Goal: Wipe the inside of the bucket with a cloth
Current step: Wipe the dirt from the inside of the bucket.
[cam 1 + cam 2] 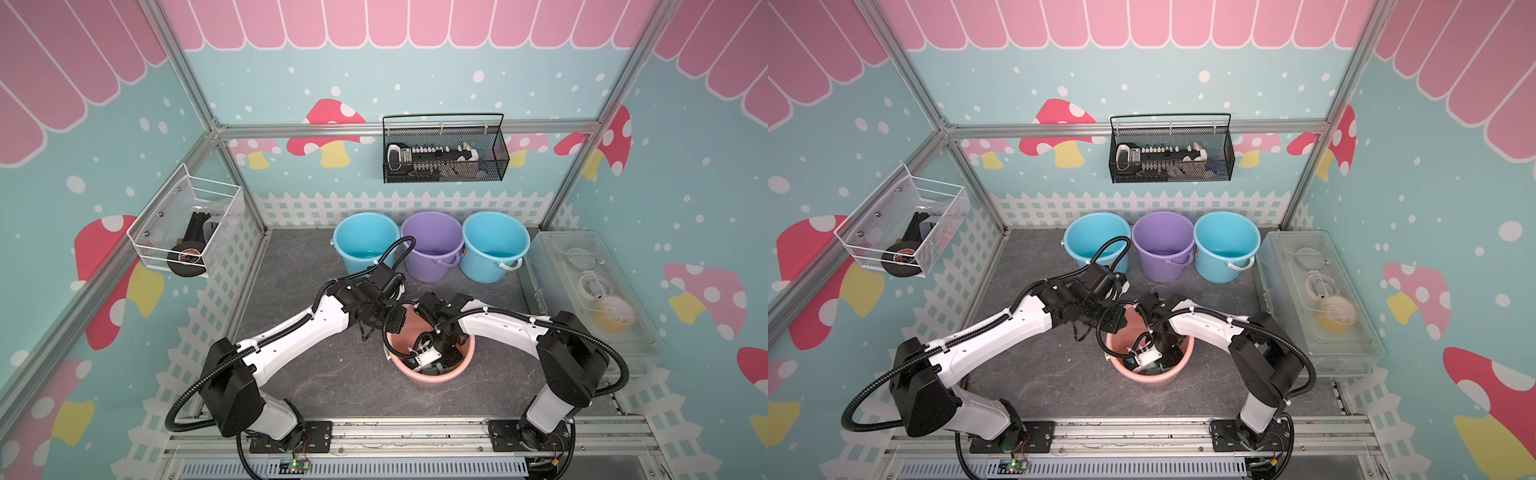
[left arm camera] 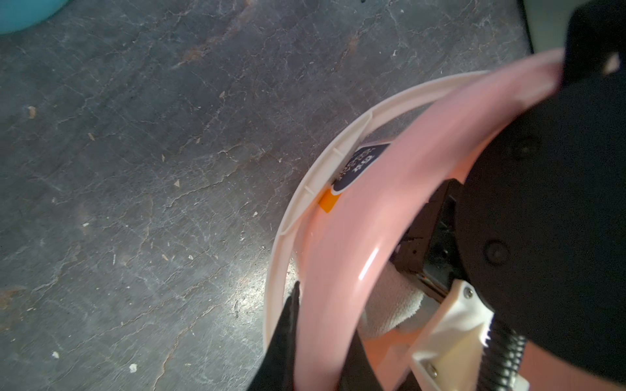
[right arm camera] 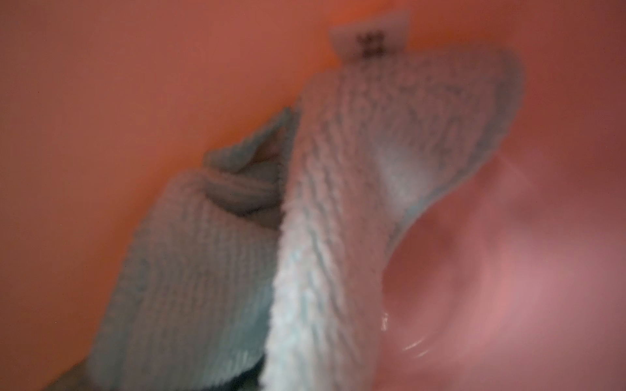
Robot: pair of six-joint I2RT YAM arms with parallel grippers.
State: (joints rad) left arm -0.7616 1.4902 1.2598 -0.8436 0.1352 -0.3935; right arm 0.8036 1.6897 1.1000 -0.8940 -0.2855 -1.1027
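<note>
The pink bucket (image 1: 432, 376) (image 1: 1152, 377) stands on the grey table between my two arms. My left gripper (image 2: 321, 325) is shut on the bucket's rim (image 2: 342, 237), one black finger (image 2: 288, 325) outside the wall and one inside. The bucket's white handle (image 2: 305, 203) lies folded down outside the rim. My right wrist (image 1: 436, 353) reaches down into the bucket. Its gripper is shut on the pale mint-green cloth (image 3: 338, 203), which lies bunched against the inner wall near the bottom. The fingertips are hidden under the fabric. A fold of the cloth (image 2: 393, 304) also shows in the left wrist view.
Two blue buckets (image 1: 365, 243) (image 1: 494, 245) and a purple one (image 1: 432, 245) stand in a row at the back. A clear plastic box (image 1: 590, 291) sits along the right edge. Wire baskets (image 1: 444, 151) (image 1: 187, 224) hang on the back and left walls.
</note>
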